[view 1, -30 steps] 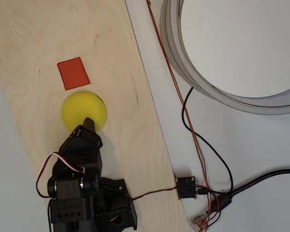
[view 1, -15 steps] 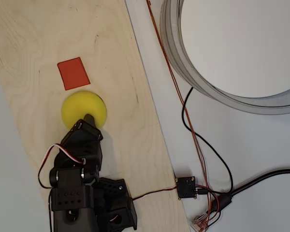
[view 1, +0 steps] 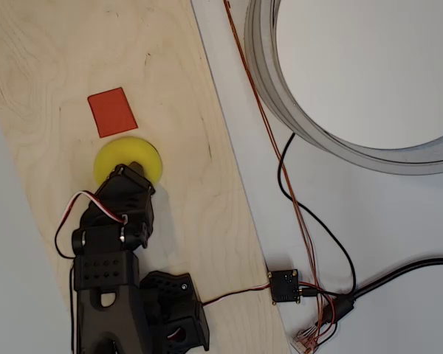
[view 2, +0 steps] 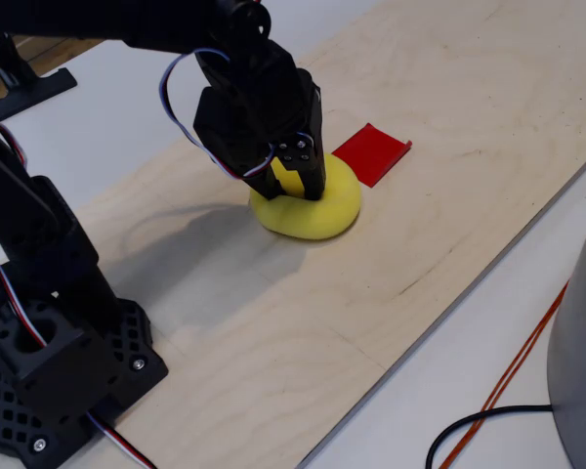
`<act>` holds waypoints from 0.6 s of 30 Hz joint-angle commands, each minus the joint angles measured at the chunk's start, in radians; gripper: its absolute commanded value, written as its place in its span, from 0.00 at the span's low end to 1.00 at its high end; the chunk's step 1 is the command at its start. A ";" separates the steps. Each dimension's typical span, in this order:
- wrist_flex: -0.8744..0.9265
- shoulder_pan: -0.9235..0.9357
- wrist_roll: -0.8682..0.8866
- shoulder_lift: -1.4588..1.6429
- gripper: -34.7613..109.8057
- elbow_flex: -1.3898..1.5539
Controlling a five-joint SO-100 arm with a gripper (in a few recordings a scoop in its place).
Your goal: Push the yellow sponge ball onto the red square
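The yellow sponge ball (view 1: 142, 153) (view 2: 324, 212) lies on the wooden board, its far edge just at the near edge of the red square (view 1: 112, 112) (view 2: 372, 153). It does not cover the square. My black gripper (view 1: 130, 174) (view 2: 297, 186) presses down on the ball's near side from above, and the ball looks squashed under it. The fingers stand close together with only a thin yellow slit between them. The arm's wrist hides the fingertips in the overhead view.
The wooden board (view 1: 184, 88) runs diagonally, with its right edge well away from the ball. A large grey ring (view 1: 280, 96) lies at the upper right. Cables and a small black board (view 1: 285, 286) lie on the white table to the right. The arm's base (view 2: 49, 371) stands at the lower left.
The arm has moved forward toward the red square, riding further over the ball. The ball has barely shifted toward the square and still lies just at its edge.
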 commanded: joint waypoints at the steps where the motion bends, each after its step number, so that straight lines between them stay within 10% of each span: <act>1: -0.035 0.018 0.002 -0.035 0.30 -0.141; 18: 0.120 0.035 -0.032 -0.155 0.30 -0.402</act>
